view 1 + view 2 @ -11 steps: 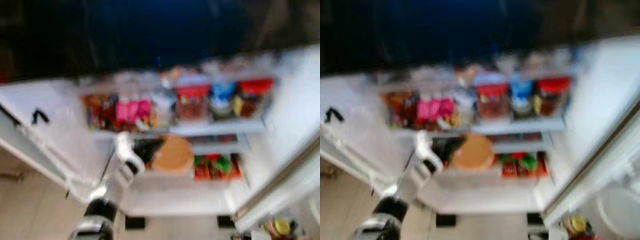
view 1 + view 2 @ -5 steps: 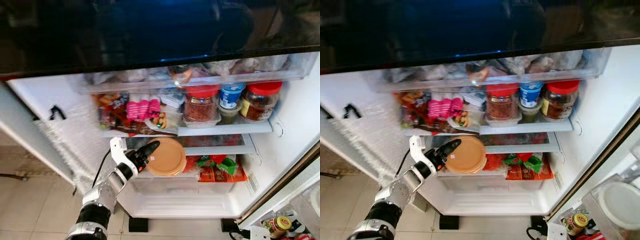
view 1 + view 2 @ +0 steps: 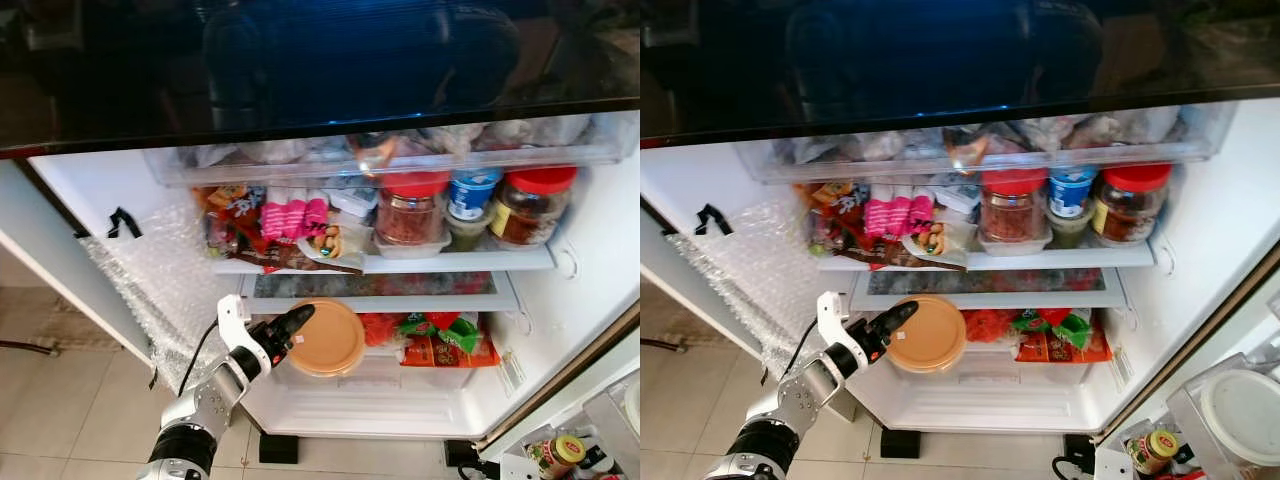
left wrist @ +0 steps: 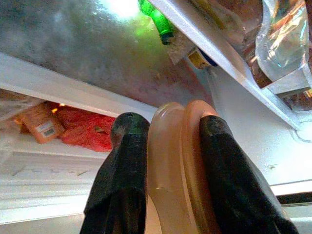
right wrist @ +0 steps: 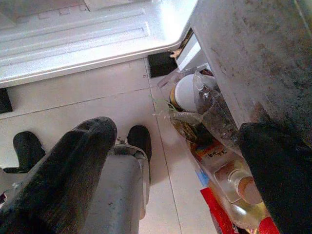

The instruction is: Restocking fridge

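Note:
The open fridge [image 3: 560,330] stands before me with packed shelves. My left gripper [image 3: 285,330] is shut on a round tan lidded container [image 3: 326,338], holding it by its edge in front of the lower shelf [image 3: 480,298]. In the left wrist view the two black fingers [image 4: 122,180] clamp the container's [image 4: 178,165] rim, with the shelf edge and red packets behind. My right gripper [image 5: 170,170] hangs low over the tiled floor, its fingers spread wide apart with nothing between them.
The upper shelf holds red-lidded jars [image 3: 412,208], a blue-lidded tub [image 3: 470,195] and pink packets [image 3: 290,215]. Red and green packets [image 3: 435,340] lie right of the container. Bubble wrap [image 3: 150,270] lines the left wall. Bottles and jars [image 5: 214,146] sit in the open door's shelves at the right.
The view was blurred a second ago and has since steadied and tilted. The left gripper still holds the container, now slightly lower and further out from the shelf.

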